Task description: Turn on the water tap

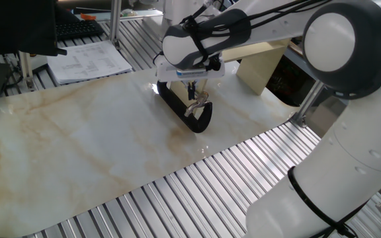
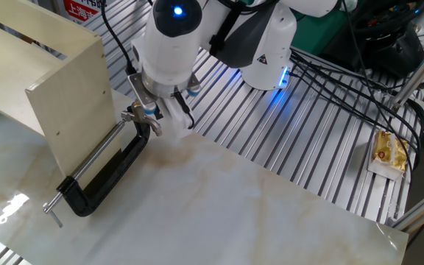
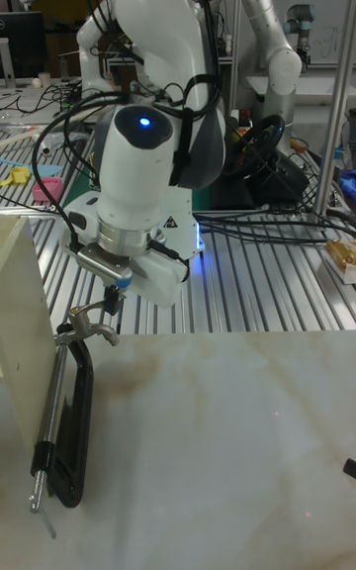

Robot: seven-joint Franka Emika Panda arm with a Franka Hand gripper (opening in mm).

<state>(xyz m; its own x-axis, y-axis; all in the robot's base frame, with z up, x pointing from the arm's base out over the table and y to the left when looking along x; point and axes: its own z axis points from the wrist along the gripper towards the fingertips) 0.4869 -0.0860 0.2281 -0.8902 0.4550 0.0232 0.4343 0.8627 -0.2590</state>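
Poised above the tap's lever end.

Hung just over the chrome lever [image 3: 87,331], pincer [image 3: 111,300] nearly touching it, jaws shut. Lay flat on the marble tabletop [image 2: 219,206], C-clamp [image 2: 109,177], beside the beige block [image 2: 57,96], long axis running from the lever under the pincer away to the far end of the silver rod [image 2: 94,158].

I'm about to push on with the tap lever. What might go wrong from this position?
Three risks, as judgements:
1. The chrome lever is small, and the tool hangs just above it; the fingers might slip off.
2. The C-clamp lies loose on the marble table; pushing may slide it.
3. The beige block stands close beside the tool, risking a bump.
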